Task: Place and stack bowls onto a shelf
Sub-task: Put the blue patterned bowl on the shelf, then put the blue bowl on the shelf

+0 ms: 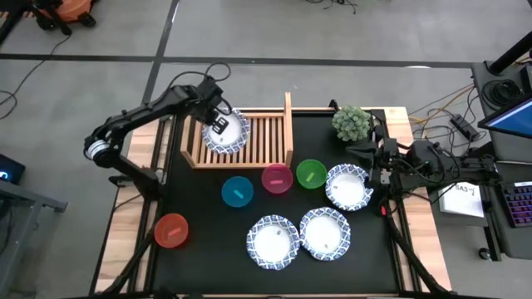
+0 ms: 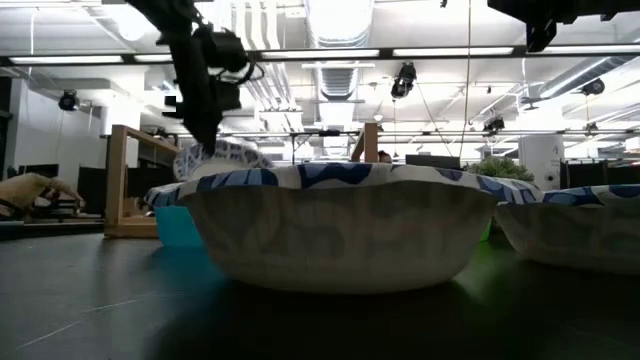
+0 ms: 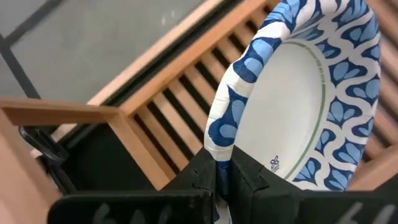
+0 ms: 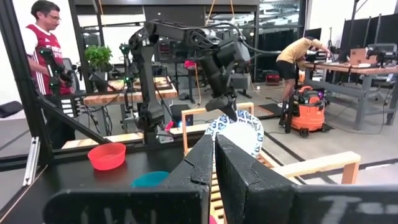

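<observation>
The left claw [image 3: 216, 180] is pinching the rim of a white bowl with a blue patterned rim [image 3: 298, 93], its fingers clamped tight on the edge, and is holding it tilted over the left part of the shelf [image 1: 266, 137].

To do this step well, the bowl probably needs levelling first, so that its base meets the slats flat rather than rim first. It should go down close to the left side rail [image 1: 189, 141], leaving room beside it for a second stack. Letting go only once the bowl is resting should stop it tipping or sliding.

The right claw [image 4: 212, 163] is waiting at the right edge of the surface [image 1: 208, 224], fingers together and holding nothing, near the plant [image 1: 352, 123]. Three more patterned bowls and the green, pink, blue and red ones are sitting on the surface in front of the shelf.
</observation>
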You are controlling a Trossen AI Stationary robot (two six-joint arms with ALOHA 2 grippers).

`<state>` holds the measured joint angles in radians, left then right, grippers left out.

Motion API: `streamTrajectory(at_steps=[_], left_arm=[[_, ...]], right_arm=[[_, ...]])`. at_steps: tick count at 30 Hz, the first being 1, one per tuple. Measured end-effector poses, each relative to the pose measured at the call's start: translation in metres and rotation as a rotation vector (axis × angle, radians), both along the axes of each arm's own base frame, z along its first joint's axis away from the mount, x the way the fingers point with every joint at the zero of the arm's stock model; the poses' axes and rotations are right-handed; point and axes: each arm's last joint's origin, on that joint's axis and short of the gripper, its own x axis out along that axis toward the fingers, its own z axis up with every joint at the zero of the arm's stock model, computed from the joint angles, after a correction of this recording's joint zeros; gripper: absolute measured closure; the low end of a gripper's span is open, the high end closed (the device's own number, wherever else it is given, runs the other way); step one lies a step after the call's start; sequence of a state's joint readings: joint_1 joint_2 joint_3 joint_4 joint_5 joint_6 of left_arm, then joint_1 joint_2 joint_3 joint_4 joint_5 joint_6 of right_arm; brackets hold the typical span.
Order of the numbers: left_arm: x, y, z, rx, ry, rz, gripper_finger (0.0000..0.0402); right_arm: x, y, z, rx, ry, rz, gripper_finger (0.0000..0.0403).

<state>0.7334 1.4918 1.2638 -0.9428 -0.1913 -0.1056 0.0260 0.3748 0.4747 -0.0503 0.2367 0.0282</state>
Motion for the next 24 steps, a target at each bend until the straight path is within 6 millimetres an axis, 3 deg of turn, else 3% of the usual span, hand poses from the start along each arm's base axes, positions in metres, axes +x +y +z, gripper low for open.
streamTrajectory(at_steps=[8,24], left_arm=[[0.006,0.006,-0.020,-0.017,0.042,-0.014,0.0385],[0.009,0.013,-0.030,0.040,0.149,-0.031,0.0320]], right_arm=[[0.000,0.000,0.000,0.001,0.003,0.000,0.0394],[0.000,0.000,0.000,0.024,-0.004,0.001,0.0394]])
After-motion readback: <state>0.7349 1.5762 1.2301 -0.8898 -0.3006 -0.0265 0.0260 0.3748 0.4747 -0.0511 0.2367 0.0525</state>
